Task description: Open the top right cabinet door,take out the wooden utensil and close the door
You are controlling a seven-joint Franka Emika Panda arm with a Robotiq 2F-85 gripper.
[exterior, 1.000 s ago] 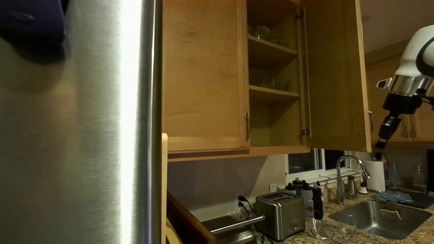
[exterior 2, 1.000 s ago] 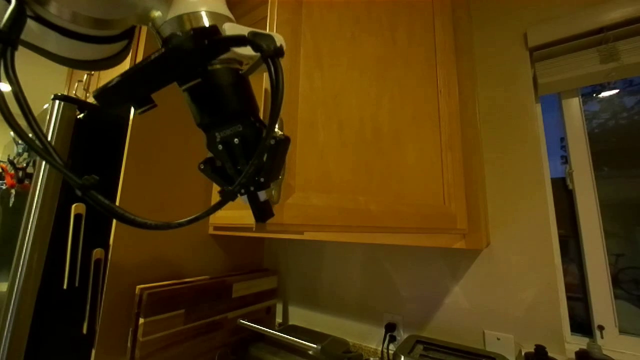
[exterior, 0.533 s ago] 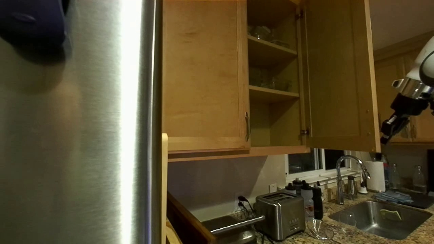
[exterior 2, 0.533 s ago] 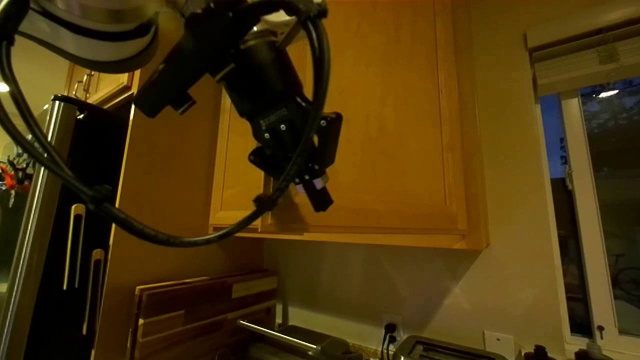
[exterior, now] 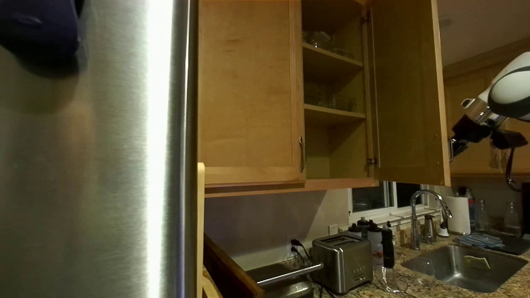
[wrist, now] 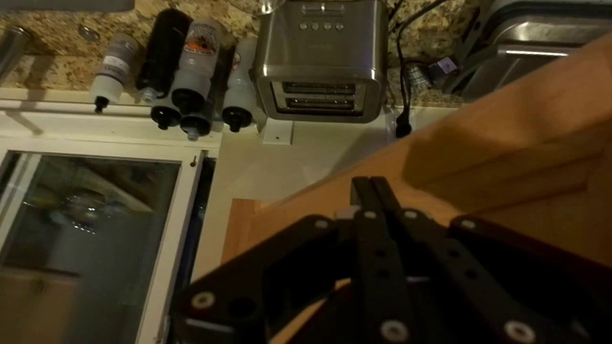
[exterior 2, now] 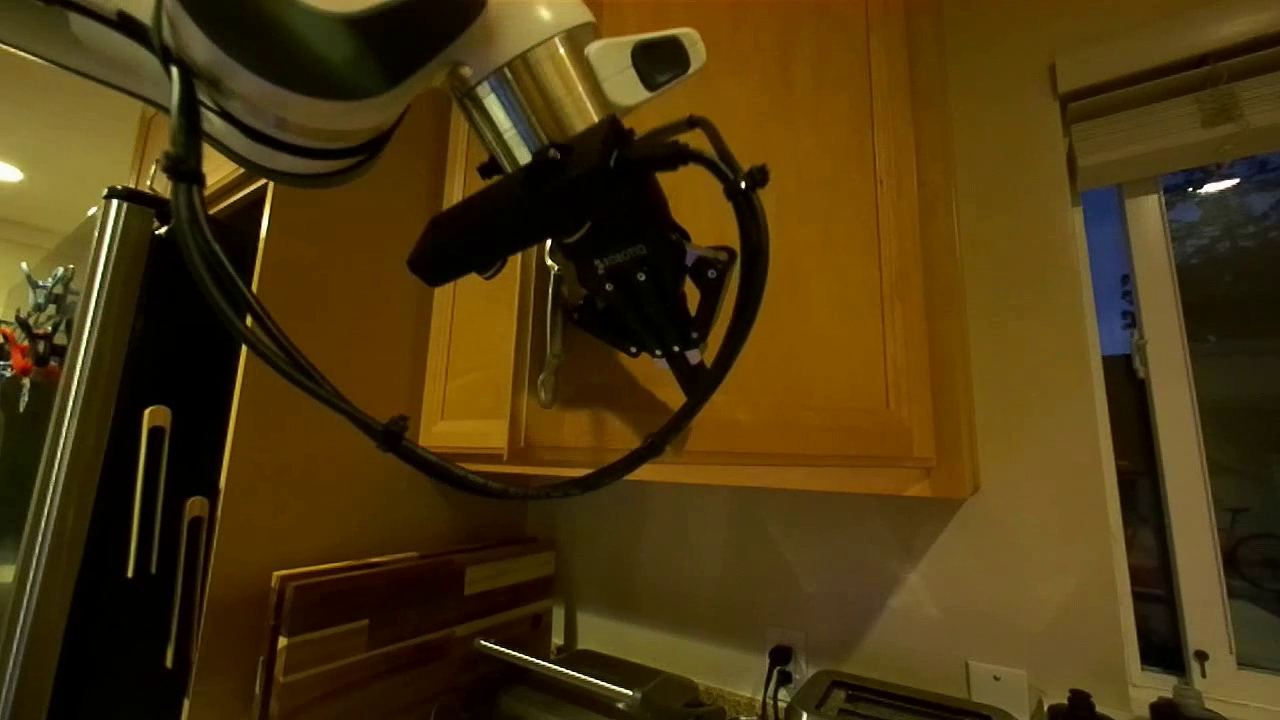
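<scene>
two shelves (exterior: 336, 111) showed inside the top right cabinet (exterior: 339, 183), both with dim glassware (exterior: 319, 40) on them. its door (exterior: 408, 91) stood wide open, hinged at the cabinet's right side in an exterior view, while the neighboring door (exterior: 252, 91) was closed. where the wooden utensil lay, i could not tell. the gripper (wrist: 370, 184) was clenched: in the wrist view its fingertips (wrist: 364, 197) pressed together. it hung before the outer face of the open door, tilted downward, with the metal handle (exterior 2: 550, 340) just beside it; whether gripper and door touched was unclear. black cables (exterior 2: 540, 491) ran from the arm (exterior 2: 545, 85) and looped below the gripper.

lower down, a steel toaster (exterior: 343, 263) sat on the granite counter (exterior: 439, 290), with water bottles (wrist: 196, 67) beside it and cutting boards (exterior 2: 410, 630) on edge toward the fridge (exterior: 116, 165). a faucet (exterior: 414, 223) rose beside the sink (exterior: 476, 281), a paper towel roll (exterior: 458, 215) stood near it, and a blue cloth (exterior: 480, 240) lay close to the rim. dark glass filled the window (exterior 2: 1230, 420) past the cabinet.
</scene>
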